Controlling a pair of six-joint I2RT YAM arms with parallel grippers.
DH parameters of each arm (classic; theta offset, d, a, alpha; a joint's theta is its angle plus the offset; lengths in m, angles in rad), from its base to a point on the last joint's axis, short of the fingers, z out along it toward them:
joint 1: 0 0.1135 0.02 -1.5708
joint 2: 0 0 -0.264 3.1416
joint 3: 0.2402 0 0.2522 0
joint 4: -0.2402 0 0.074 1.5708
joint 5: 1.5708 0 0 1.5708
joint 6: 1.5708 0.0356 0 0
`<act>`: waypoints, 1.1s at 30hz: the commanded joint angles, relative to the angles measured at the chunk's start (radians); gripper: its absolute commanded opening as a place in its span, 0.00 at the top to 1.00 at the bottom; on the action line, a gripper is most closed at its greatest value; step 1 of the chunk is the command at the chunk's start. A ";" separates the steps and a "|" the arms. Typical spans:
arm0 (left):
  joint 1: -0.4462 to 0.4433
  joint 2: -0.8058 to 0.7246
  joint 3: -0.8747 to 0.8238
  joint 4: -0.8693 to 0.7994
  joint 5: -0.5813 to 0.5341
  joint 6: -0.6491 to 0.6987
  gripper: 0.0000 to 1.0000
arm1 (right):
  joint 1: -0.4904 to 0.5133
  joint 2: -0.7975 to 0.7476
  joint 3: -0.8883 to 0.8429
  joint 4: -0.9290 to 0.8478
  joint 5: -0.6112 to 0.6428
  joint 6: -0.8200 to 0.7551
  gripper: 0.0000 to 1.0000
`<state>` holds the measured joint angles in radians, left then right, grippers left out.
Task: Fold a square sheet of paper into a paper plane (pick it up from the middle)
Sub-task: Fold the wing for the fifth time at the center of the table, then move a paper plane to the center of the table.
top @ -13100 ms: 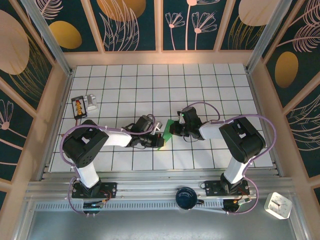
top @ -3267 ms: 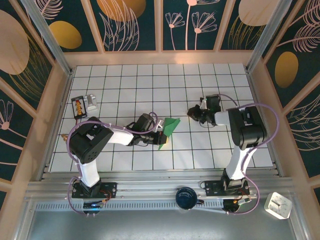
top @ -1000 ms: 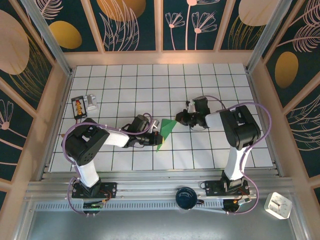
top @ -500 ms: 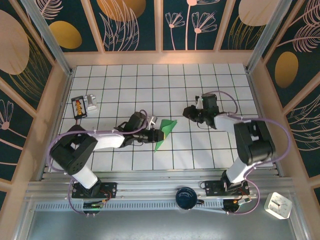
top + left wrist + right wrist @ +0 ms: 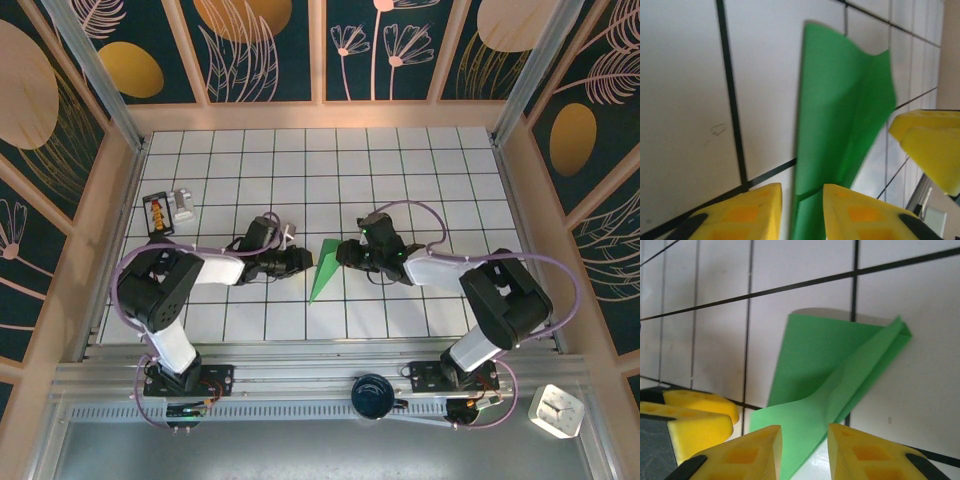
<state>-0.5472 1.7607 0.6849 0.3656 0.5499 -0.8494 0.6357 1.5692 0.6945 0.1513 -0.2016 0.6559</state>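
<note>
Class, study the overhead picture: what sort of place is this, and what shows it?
Probably a robot test cell: left arm and right arm bolted to a metal rail, a white gridded tabletop, patterned panel walls enclosing it.

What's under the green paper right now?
The paper lies on the white tiled table, and a black grid line runs beneath it. Its wide end curls up off the tiles. The patch directly beneath the flat part is covered, so I can't see it.
</note>
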 commanded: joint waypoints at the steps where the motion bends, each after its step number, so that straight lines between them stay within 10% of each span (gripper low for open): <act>1: -0.002 0.040 0.054 -0.004 0.030 0.019 0.76 | 0.000 0.033 -0.022 0.019 0.030 0.040 0.70; 33: -0.045 0.139 0.115 0.144 0.176 -0.061 0.80 | -0.083 0.004 -0.214 0.312 -0.160 0.079 0.66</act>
<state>-0.5884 1.9247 0.8173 0.4732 0.7029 -0.8967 0.5617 1.6161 0.5125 0.4755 -0.3470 0.7258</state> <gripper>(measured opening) 0.197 0.331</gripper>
